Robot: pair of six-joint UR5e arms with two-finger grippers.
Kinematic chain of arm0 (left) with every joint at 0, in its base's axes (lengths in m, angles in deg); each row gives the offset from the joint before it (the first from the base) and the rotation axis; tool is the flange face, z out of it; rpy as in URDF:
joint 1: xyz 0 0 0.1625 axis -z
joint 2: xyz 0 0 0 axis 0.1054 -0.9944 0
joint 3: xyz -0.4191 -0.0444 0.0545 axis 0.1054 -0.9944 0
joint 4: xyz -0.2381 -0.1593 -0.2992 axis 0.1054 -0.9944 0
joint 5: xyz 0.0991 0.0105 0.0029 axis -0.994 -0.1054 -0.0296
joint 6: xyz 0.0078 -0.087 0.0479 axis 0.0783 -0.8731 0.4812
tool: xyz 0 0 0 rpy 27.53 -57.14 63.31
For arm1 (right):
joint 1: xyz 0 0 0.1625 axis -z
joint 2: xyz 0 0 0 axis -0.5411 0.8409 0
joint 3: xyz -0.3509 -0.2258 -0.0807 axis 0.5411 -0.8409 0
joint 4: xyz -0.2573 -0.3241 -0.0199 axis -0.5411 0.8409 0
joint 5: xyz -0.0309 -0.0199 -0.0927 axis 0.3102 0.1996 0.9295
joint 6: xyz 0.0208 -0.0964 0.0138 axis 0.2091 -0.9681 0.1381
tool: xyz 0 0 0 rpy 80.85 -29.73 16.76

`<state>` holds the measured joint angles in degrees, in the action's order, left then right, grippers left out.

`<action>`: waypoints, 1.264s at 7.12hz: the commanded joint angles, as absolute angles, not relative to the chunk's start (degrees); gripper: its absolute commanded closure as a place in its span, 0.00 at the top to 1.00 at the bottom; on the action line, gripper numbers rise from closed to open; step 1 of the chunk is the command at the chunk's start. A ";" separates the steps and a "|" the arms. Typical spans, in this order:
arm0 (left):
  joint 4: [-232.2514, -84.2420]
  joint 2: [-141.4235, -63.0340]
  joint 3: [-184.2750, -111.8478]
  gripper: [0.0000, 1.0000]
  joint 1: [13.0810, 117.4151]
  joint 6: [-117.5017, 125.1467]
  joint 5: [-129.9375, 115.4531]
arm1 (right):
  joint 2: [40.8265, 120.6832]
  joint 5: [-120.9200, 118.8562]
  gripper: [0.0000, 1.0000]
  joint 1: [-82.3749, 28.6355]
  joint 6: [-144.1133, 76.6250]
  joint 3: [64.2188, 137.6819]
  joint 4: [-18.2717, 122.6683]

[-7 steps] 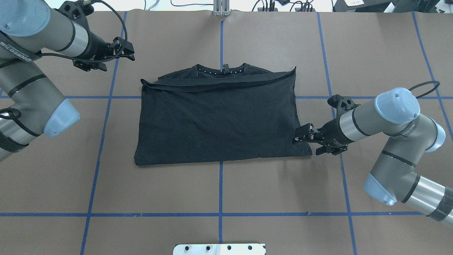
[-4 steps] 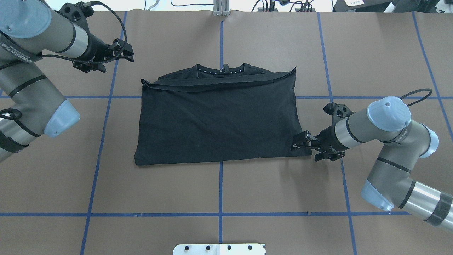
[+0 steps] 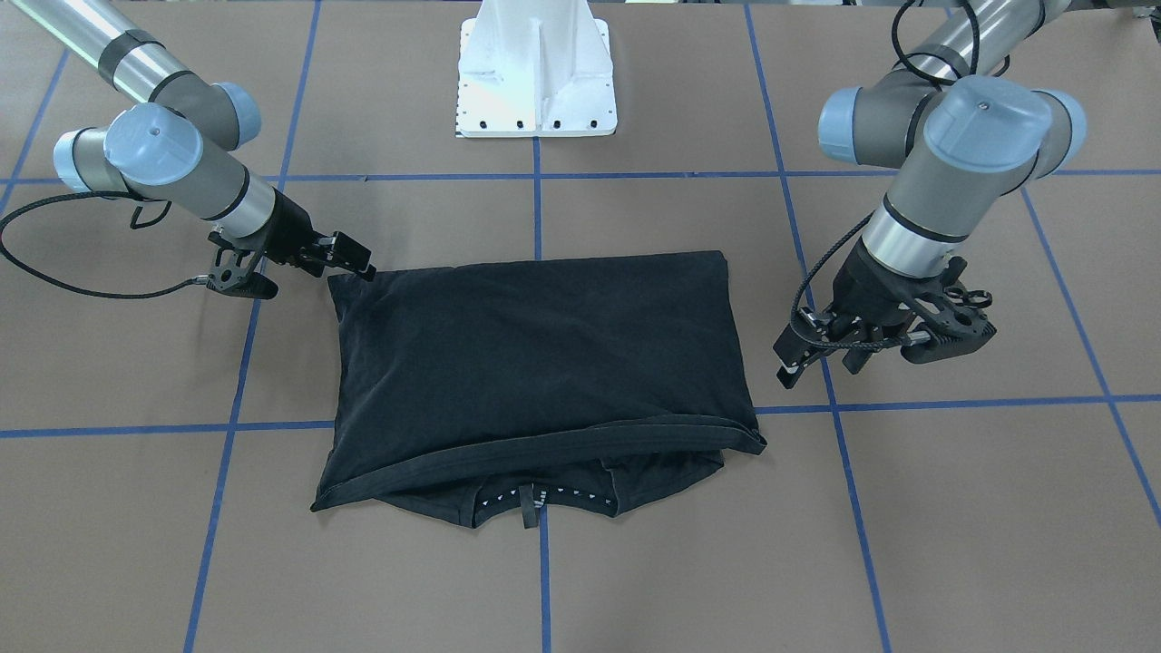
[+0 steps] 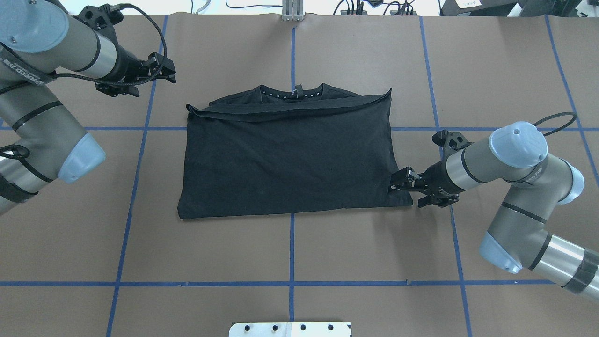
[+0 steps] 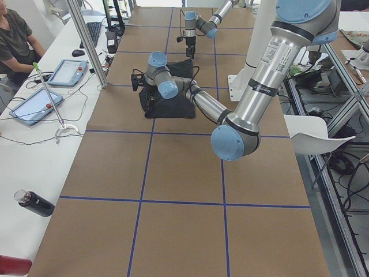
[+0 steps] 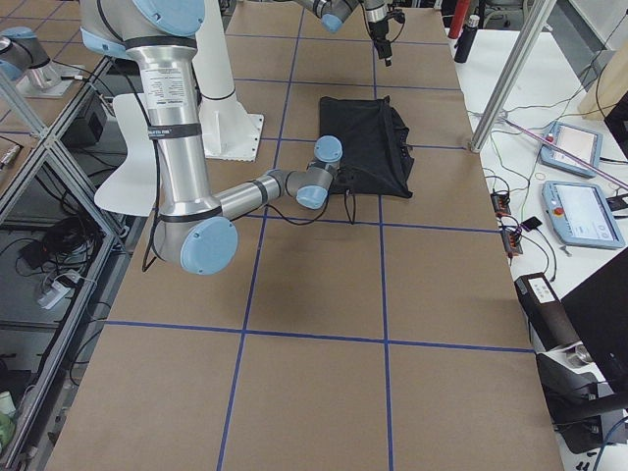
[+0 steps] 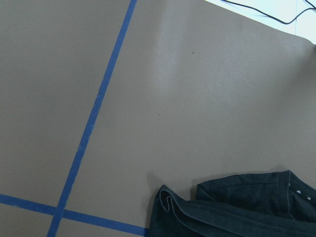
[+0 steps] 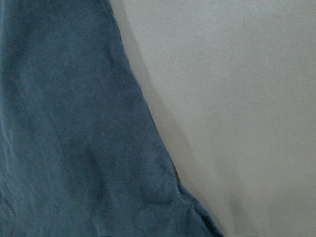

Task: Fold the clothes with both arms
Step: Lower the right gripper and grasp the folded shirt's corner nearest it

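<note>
Over the last second my right gripper (image 4: pixel 398 182) dipped toward the white metal base plate (image 4: pixel 290 330) and has come back to about where it was; the black short-sleeved T-shirt (image 4: pixel 285 164) has not shifted at all, so I judge the next fold is not yet under way. The shirt lies flat straight out from the base plate, centred on the blue tape line (image 4: pixel 291 252) running from it; the right gripper's tips sit against the shirt's right corner nearest the base plate, but I cannot tell whether they have nipped the cloth. My left gripper (image 4: pixel 169 71) has barely drifted; it hangs released, jaws apart, farther from the base plate than the shirt's left far corner and clear of the fabric. The shirt is a soft, matte knit folded into a rough rectangle, faintly wrinkled; a doubled hem band (image 4: pixel 290 110) crosses its far edge, with the collar (image 4: pixel 295 93) and its row of small white marks showing beyond; the brown paper table cover (image 4: pixel 374 248) is smooth and dull.
</note>
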<state>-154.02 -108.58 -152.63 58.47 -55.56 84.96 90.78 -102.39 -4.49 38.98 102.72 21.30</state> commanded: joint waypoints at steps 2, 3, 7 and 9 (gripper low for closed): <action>-154.12 -108.47 -152.63 1.00 58.44 -55.54 84.78 | 90.31 -102.20 0.87 -3.98 39.05 102.53 22.47; -154.12 -108.47 -152.54 1.00 58.52 -55.54 84.78 | 90.23 -102.29 0.78 -3.98 39.05 102.53 22.47; -154.20 -108.47 -152.28 1.00 58.44 -55.45 84.78 | 90.14 -102.46 0.52 -4.06 39.05 102.52 22.47; -154.29 -108.56 -151.93 1.00 58.44 -55.45 84.78 | 89.00 -102.72 0.00 -4.68 39.05 102.53 22.56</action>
<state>-154.22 -108.53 -152.13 58.44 -55.46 84.78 89.70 -102.55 -4.29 39.05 102.51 22.49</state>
